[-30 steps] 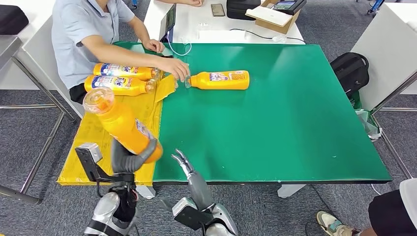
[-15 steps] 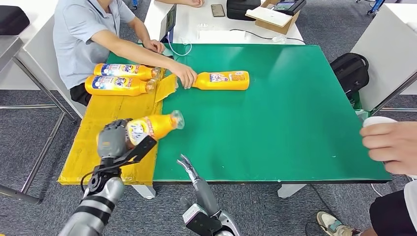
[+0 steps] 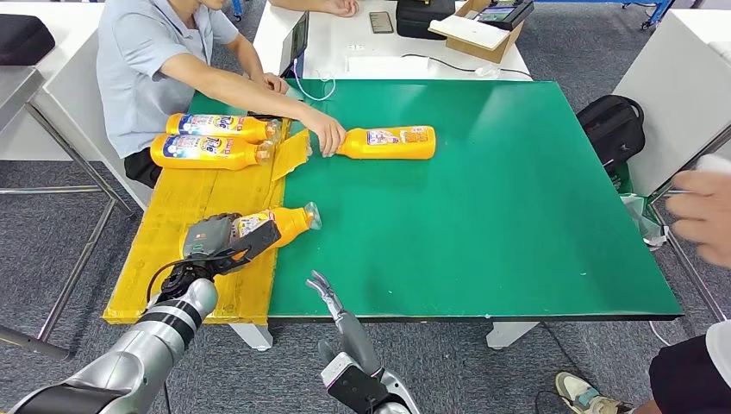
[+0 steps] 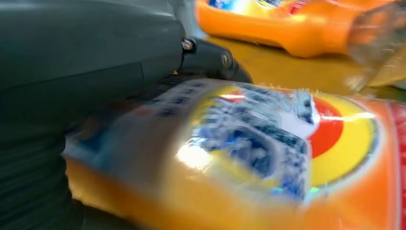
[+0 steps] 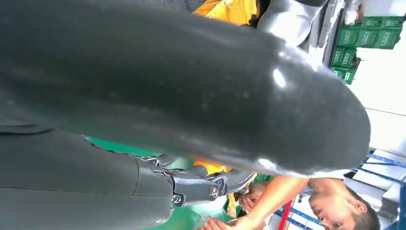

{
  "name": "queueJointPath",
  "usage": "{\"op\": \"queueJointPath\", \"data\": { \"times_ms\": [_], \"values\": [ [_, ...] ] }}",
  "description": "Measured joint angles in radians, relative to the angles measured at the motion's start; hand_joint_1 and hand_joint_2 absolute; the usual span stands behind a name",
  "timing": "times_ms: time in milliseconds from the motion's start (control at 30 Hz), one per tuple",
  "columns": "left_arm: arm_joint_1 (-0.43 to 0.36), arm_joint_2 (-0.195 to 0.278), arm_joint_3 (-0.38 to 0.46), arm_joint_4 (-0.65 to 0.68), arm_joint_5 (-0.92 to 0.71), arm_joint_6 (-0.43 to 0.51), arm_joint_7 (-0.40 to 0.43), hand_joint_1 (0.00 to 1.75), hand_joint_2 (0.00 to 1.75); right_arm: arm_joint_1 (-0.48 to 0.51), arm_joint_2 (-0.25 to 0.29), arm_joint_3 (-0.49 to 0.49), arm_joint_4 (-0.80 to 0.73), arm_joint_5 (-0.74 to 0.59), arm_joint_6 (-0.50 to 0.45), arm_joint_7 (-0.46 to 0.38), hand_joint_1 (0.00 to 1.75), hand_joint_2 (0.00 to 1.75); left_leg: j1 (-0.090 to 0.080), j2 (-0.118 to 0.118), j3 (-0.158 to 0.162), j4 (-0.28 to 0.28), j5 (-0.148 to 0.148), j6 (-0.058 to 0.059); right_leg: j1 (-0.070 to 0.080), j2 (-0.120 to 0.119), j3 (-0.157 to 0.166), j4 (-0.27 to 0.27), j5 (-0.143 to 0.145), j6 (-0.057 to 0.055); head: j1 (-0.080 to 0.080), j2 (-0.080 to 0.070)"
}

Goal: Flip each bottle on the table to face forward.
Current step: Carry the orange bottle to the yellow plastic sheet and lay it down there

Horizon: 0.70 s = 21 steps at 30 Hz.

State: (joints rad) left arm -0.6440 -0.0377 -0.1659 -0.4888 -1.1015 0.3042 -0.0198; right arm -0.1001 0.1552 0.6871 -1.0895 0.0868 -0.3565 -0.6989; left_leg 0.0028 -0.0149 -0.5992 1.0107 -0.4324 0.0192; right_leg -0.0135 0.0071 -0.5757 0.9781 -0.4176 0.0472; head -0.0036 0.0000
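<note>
My left hand (image 3: pixel 211 241) grips an orange bottle (image 3: pixel 274 227) that lies low over the yellow cardboard (image 3: pixel 172 259), its clear cap pointing toward the green mat (image 3: pixel 517 198). The left wrist view has the bottle's label (image 4: pixel 268 143) close up against my hand (image 4: pixel 81 67). My right hand (image 3: pixel 328 297) hangs at the table's front edge with fingers apart, holding nothing. A second orange bottle (image 3: pixel 388 142) lies on the mat at the far side, a person's hand (image 3: pixel 328 135) at its cap. Two more orange bottles (image 3: pixel 215 126) (image 3: pixel 207 151) lie side by side on the cardboard.
A person in a grey shirt (image 3: pixel 146 60) sits at the far left corner, arm reaching over the mat. Another person's blurred hand (image 3: pixel 702 216) is at the right edge. A white table (image 3: pixel 388 39) with a box and a phone stands behind. A black backpack (image 3: pixel 614 125) sits at the right.
My left hand has swung the bottle from upright down to lying sideways low over the cardboard. The person's hand at the right edge came in, then drew back. The right hand barely moved.
</note>
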Motion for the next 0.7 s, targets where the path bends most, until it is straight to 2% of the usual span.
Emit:
{"op": "queueJointPath", "data": {
  "times_ms": [133, 200, 333, 433, 567, 700],
  "values": [
    [-0.005, 0.006, 0.074, 0.005, 0.183, -0.132, -0.244, 0.00, 1.75, 0.005, 0.000, -0.008, 0.000, -0.006, 0.024, 0.000, 0.00, 0.00, 0.000, -0.001, 0.001, 0.000, 0.001, -0.001, 0.000, 0.000, 0.001, 0.001, 0.000, 0.000, 0.000, 0.000],
    [-0.002, 0.009, 0.101, -0.002, 0.238, -0.212, -0.338, 0.00, 1.75, 0.006, 0.000, -0.008, 0.000, -0.009, 0.035, 0.000, 0.00, 0.00, 0.000, -0.002, 0.001, 0.000, 0.002, -0.001, 0.000, 0.000, 0.001, 0.001, 0.000, 0.000, 0.000, 0.000],
    [0.026, 0.009, 0.131, -0.051, 0.341, -0.365, -0.445, 0.00, 1.75, 0.005, 0.002, -0.010, 0.000, -0.013, 0.051, 0.000, 0.00, 0.00, 0.000, -0.001, 0.001, 0.000, 0.002, -0.001, 0.000, 0.000, 0.001, 0.002, 0.000, 0.000, 0.000, 0.000],
    [0.079, 0.005, 0.142, -0.130, 0.435, -0.411, -0.482, 0.00, 1.75, 0.006, 0.004, -0.014, 0.000, -0.013, 0.054, 0.000, 0.00, 0.00, 0.000, -0.001, 0.000, 0.000, 0.002, -0.001, 0.000, 0.000, 0.000, 0.001, 0.000, 0.000, 0.000, 0.000],
    [0.167, -0.019, 0.156, -0.276, 0.590, -0.369, -0.510, 0.00, 1.75, 0.011, 0.004, -0.025, -0.012, -0.001, 0.016, 0.000, 0.00, 1.75, 0.000, -0.001, -0.003, 0.000, 0.002, 0.000, 0.000, 0.000, -0.003, 0.001, 0.000, 0.000, 0.000, 0.000],
    [0.260, -0.059, 0.168, -0.475, 0.875, -0.346, -0.482, 0.00, 1.75, 0.010, -0.010, -0.034, -0.033, 0.088, -0.124, 0.001, 0.00, 1.75, 0.000, 0.000, -0.005, 0.000, 0.001, 0.000, 0.000, 0.000, -0.005, 0.001, 0.000, 0.000, 0.000, 0.000]
  ]
}}
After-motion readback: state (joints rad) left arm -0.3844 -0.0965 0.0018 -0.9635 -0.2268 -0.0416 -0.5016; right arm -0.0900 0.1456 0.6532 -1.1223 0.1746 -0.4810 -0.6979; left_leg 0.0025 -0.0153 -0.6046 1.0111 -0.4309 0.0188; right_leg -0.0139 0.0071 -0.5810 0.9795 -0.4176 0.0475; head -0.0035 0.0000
